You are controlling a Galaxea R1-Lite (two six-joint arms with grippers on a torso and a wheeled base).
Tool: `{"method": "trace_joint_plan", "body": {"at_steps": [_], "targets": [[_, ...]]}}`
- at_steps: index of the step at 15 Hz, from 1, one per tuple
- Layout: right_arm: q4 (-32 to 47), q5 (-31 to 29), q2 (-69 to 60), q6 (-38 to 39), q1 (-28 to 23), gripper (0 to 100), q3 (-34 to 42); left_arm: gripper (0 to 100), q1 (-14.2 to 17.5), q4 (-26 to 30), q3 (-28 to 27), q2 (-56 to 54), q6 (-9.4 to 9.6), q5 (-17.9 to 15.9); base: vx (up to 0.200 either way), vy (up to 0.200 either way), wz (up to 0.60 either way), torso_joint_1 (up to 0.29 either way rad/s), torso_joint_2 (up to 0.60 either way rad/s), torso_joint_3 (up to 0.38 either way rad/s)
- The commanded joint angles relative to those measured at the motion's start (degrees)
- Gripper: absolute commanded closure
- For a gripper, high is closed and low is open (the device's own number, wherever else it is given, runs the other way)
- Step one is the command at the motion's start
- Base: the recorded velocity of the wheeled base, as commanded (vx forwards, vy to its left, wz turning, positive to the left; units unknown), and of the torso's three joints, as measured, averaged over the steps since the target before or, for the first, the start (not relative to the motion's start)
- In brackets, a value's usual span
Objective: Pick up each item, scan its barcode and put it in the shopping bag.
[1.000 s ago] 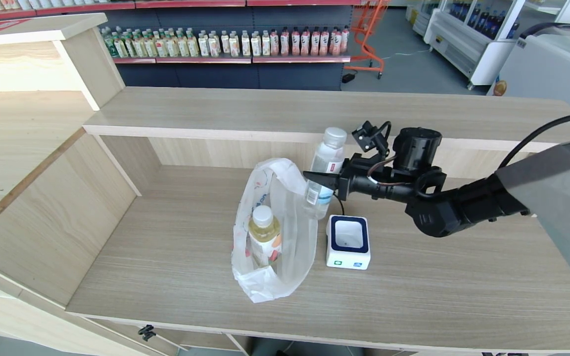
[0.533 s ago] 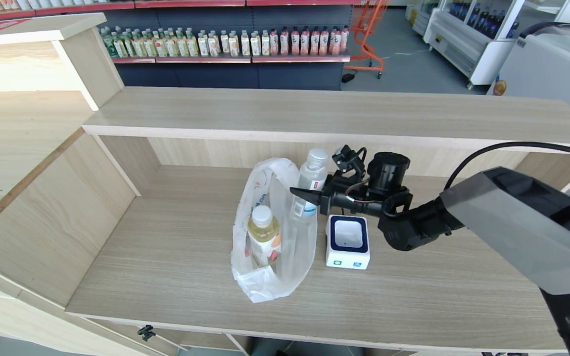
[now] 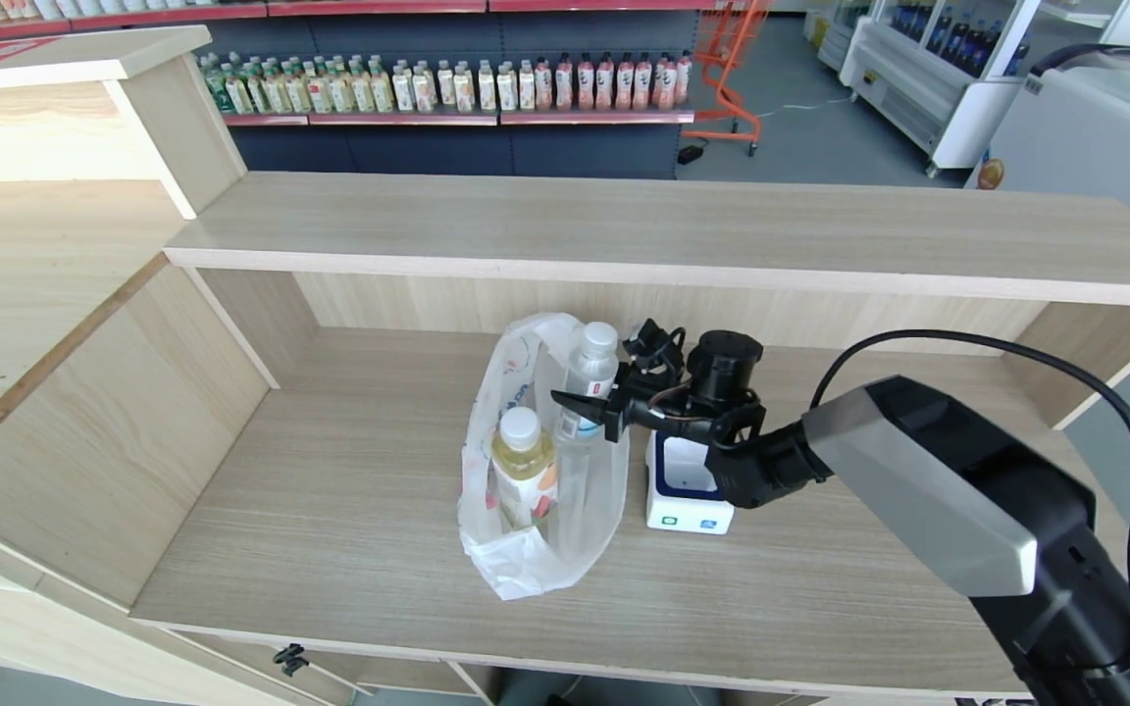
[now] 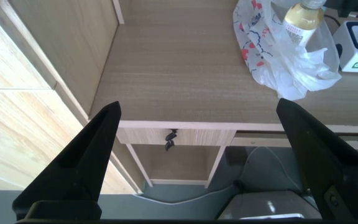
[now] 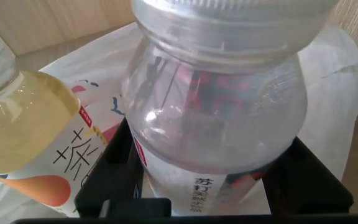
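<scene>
Wooden counter [image 3: 330, 549], centre frame: right gripper [image 3: 585, 404] clamps upright clear bottle [image 3: 592, 358], base inside shopping bag [image 3: 516, 579] mouth

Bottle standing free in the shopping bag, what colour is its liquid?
The drink bottle holds pale yellow liquid; the head view shows it best.

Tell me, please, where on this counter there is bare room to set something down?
Widest bare patch: between the shopping bag and the left side wall. The front strip of the counter before the scanner is free too. Crowded: the middle, where the right gripper holds the clear bottle at the bag's mouth, beside the scanner.
</scene>
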Motion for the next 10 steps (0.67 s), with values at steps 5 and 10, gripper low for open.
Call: {"method": "trace_joint_plan", "body": {"at_steps": [5,10], "targets": [[0.1,0.0,5.3,-0.9,1.9,100,-5.6,0,0.0,0.0,0.1,0.0,-0.01,0.0,0.000,0.000,0.00,0.000,0.00,0.000],[2.6,-0.1,3.8,-3.4,1.5,0,-5.4,0,0.0,0.0,0.0,0.0,-0.01,0.0,0.000,0.000,0.00,0.000,0.00,0.000]]}}
